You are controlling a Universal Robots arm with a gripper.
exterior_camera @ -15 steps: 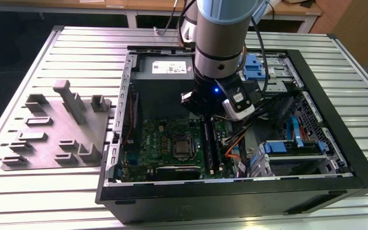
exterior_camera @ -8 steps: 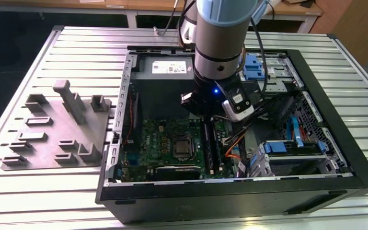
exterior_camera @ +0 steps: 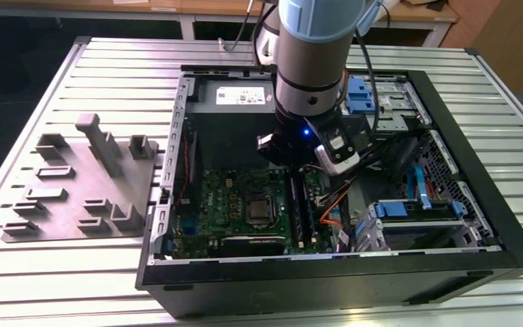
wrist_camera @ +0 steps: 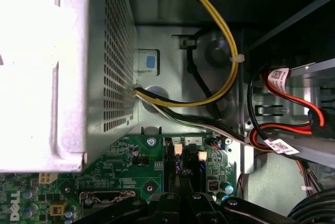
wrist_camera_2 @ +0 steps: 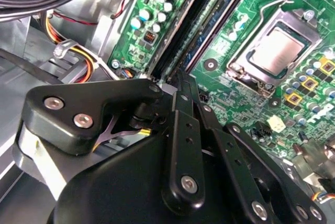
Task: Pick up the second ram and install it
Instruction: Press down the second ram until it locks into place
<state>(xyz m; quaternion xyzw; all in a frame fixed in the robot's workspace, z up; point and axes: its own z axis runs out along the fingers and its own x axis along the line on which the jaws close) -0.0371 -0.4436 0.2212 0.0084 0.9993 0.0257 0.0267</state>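
My gripper [exterior_camera: 296,178] reaches down into the open computer case [exterior_camera: 443,262], over the green motherboard [exterior_camera: 234,201]. In the second wrist view its black fingers [wrist_camera_2: 180,124] are shut to a narrow tip [wrist_camera_2: 179,77] at one end of the long black memory slots [wrist_camera_2: 183,30]. A slim dark stick, the second ram [exterior_camera: 301,211], stands edge-on along those slots just beyond the tip. Whether the tip touches it I cannot tell. In the first wrist view the same tip [wrist_camera: 180,185] sits by the white-latched slot ends [wrist_camera: 178,149].
A grey fixture plate [exterior_camera: 80,187] with raised blocks lies on the ribbed table at the exterior view's left. The processor socket [wrist_camera_2: 275,51] is beside the slots. Yellow and red cables [wrist_camera: 225,67], a perforated metal box [wrist_camera: 68,67] and blue drive brackets [exterior_camera: 416,208] crowd the case.
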